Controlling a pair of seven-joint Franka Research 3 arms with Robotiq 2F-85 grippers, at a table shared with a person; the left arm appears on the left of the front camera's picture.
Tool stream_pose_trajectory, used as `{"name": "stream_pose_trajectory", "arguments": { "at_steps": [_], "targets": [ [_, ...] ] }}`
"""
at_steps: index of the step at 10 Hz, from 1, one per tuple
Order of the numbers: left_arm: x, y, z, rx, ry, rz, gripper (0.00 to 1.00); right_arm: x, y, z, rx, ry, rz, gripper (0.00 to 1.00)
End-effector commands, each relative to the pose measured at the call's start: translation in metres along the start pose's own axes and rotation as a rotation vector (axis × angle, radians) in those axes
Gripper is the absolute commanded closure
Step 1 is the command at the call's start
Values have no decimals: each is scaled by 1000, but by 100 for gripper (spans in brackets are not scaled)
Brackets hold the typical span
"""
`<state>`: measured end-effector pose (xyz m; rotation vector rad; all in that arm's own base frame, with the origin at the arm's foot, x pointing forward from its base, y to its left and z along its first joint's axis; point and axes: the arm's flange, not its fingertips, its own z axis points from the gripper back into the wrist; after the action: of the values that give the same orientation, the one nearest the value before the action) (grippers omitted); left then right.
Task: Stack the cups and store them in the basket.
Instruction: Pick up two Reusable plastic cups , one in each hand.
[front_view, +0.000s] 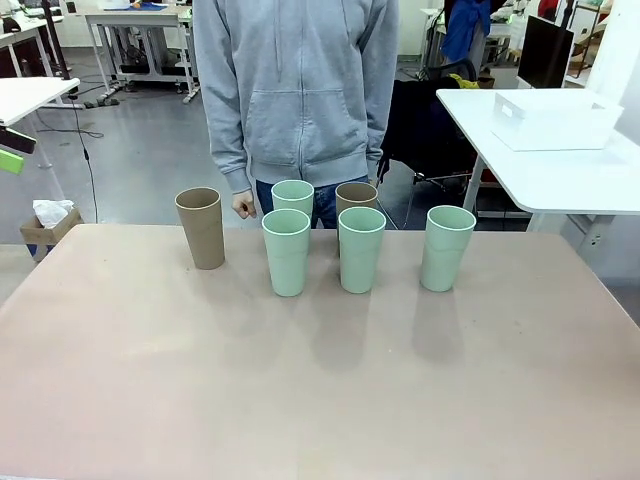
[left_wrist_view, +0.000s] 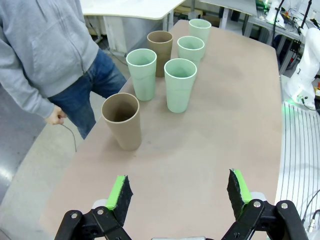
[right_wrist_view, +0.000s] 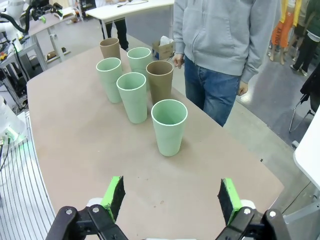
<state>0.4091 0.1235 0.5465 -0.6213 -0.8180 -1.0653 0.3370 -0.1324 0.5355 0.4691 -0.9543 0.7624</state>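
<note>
Front view takes in the broad table (front_view: 320, 400) first, then the basket (front_view: 555, 120), parked on a separate white side table (front_view: 560, 180), well apart from the cups (front_view: 361, 250). That gap worries me, since a tall stack carried that far could tip or slip. The cups crowd together, so reaching for one may topple its neighbour. I count six: four mint cups (front_view: 287, 252), two tan cups (front_view: 202, 228); one basket. Left gripper (left_wrist_view: 180, 187) and right gripper (right_wrist_view: 171, 194) hang above the table, jaws spread wide, empty.

Left tool (left_wrist_view: 178, 189) and right tool (right_wrist_view: 171, 194) both hang, jaws wide apart.
</note>
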Motion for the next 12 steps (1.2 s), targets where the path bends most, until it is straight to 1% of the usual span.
{"name": "stream_pose_trajectory", "arguments": {
  "at_steps": [1,12],
  "targets": [
    [1,1,0,-5,-26,-14,0,2,-3,0,2,-23,25,0],
    [1,1,0,-5,-26,-14,0,2,-3,0,2,-23,25,0]
  ]
}}
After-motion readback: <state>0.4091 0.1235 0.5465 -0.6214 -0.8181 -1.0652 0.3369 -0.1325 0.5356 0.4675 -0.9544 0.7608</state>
